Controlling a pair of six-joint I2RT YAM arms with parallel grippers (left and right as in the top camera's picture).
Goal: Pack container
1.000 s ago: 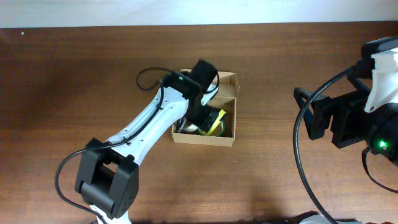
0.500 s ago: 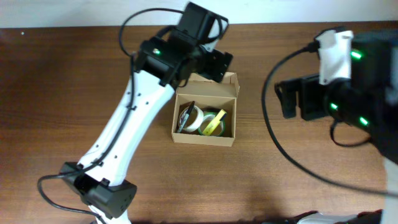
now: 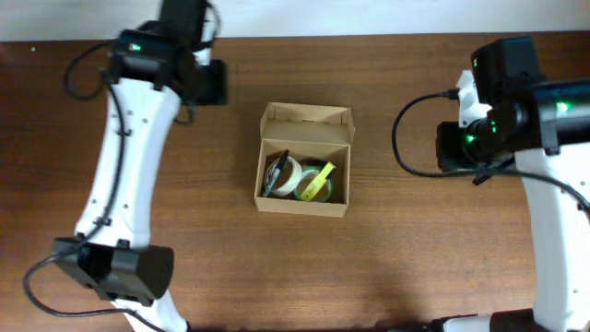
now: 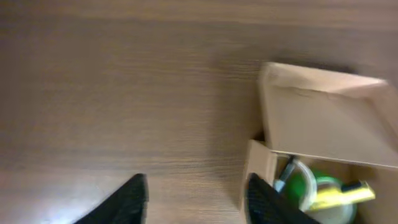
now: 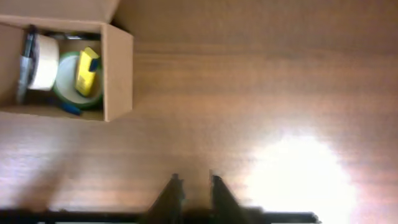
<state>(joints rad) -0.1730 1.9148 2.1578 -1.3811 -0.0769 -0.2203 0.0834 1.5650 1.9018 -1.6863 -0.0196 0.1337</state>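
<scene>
Container sits at table centre, flap lid up on 12 o'clock side. Left gripper at 10 o'clock, fingers half apart, empty. Right gripper at 3 o'clock, almost closed, empty. You press flap lid toward 6 o'clock slowly, brace container with other arm.

No legible text or markings

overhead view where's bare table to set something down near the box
Bare table lies between the box and the left arm, between the box and the right arm, and along the front edge before the box. Crowded: the box itself, filled with tape rolls, a yellow item and a pen.
</scene>
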